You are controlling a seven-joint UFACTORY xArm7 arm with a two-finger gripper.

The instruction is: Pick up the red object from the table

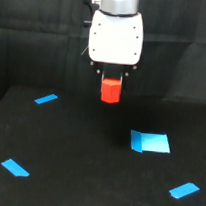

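Observation:
The red object (111, 91) is a small bright red-orange block. It hangs under my gripper (111, 85), held between the dark fingers, well above the black table (87, 155). The white gripper body is at top centre of the exterior view. The gripper is shut on the block. The block's upper part is visible between the fingers.
A larger blue rectangle (150, 142) lies on the table at the exterior view's right. Blue tape strips lie at the far left (45, 99), near left (15, 168) and near right (184, 190). A black curtain forms the backdrop.

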